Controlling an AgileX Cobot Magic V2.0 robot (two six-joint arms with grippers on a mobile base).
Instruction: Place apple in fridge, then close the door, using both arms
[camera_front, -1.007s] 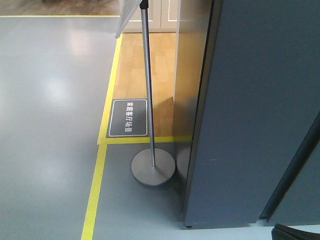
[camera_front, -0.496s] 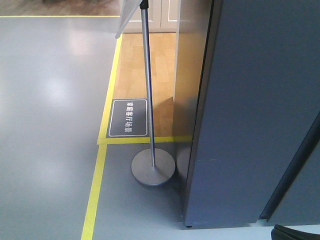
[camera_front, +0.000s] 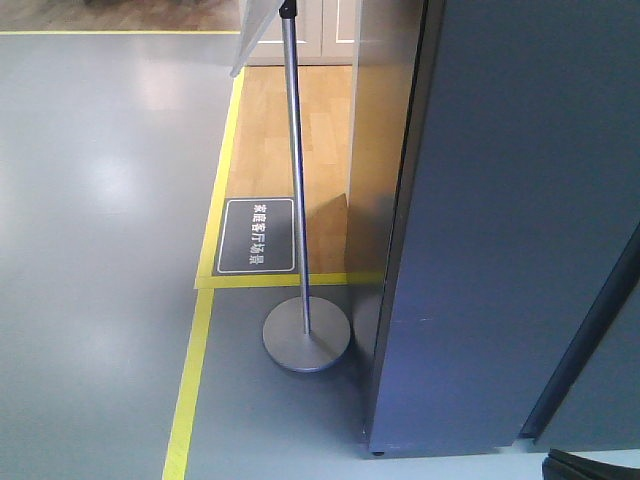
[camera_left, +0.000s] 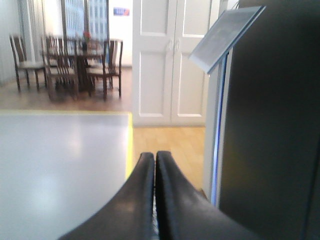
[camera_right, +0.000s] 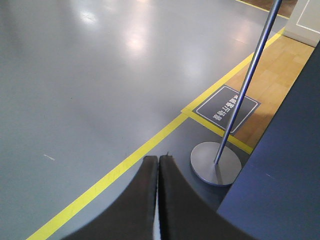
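Left gripper: jaws clenched, black fingers pressed together with nothing between them; pointed out across the room beside the fridge.
Right gripper: jaws clenched on nothing, fingers meeting along a thin seam; held above the grey floor.
Fridge: tall dark grey body filling the right side of the front view, standing on the floor; only outer faces visible. Dark slab at right edge of the left wrist view.
Door: cannot tell from these views which panel is the door or how it stands; a dark slanted gap runs down the far right of the front view.
Apple: not seen in any view; its place cannot be told.
Sign stand: round metal base on the floor just beside the fridge's lower left corner, thin pole rising upright; tilted sign panel at its top.
Floor label: dark rectangle with white characters, lying on the wood strip behind the stand base.
Yellow tape: lines bordering the grey floor and wood flooring.
Background, left wrist view: white double doors; dining chairs and table, blurred.
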